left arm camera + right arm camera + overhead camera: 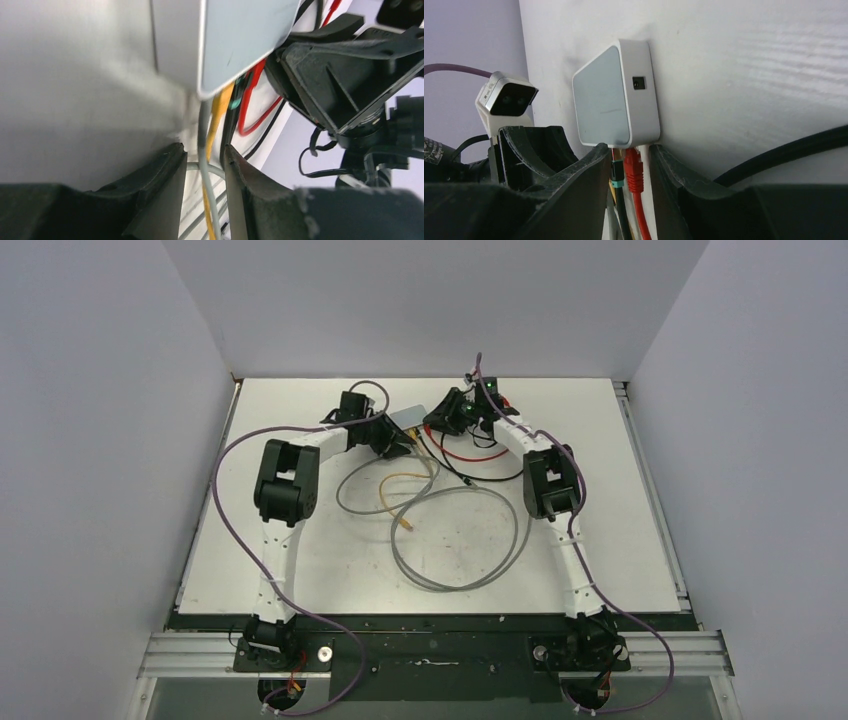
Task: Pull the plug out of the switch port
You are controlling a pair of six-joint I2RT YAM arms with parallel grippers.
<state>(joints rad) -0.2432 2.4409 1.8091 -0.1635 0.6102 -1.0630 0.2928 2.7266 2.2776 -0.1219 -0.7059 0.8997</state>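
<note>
The light-grey switch [410, 416] lies flat at the back middle of the table. In the right wrist view the switch [616, 95] has a red plug [634, 167] and a black plug with a teal boot [618, 172] in its near edge. My right gripper [630, 152] is open, its fingers straddling both plugs just below the switch. The black plug lies against the left finger and a white gap shows beside the red plug. My left gripper [204, 150] is open below a corner of the switch [240, 40], with a grey cable [204, 130] and a yellow cable [216, 125] running loose between its fingers.
A grey cable [470, 540] loops wide over the table's middle. A yellow cable [400, 490], a red cable [465, 452] and a black cable [480, 478] trail from the switch. The two grippers [395, 440] [445, 420] crowd the switch from both sides. White walls enclose the table.
</note>
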